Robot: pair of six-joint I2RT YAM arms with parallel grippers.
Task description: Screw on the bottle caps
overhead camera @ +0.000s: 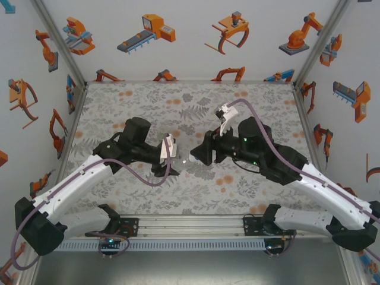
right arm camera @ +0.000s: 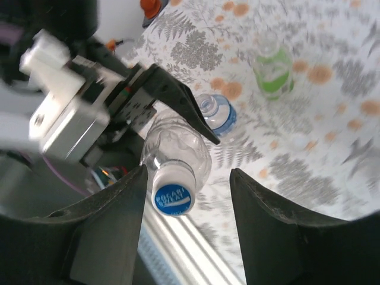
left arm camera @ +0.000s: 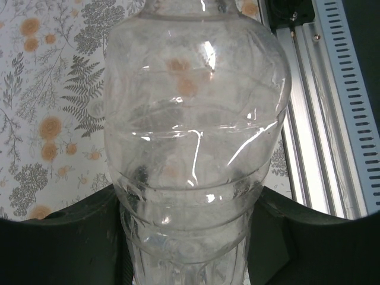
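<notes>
Fingers of R gripper stand apart either side of round white cap w/ blue print; L gripper clamps ribbed clear plastic bottle

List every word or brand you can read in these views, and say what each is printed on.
"POCARI SWEAT": on the blue disc atop the white cap of the clear bottle.
Blue label band of the short bottle: too blurred to read.
Green bottle: any print is too blurred to read.
</notes>
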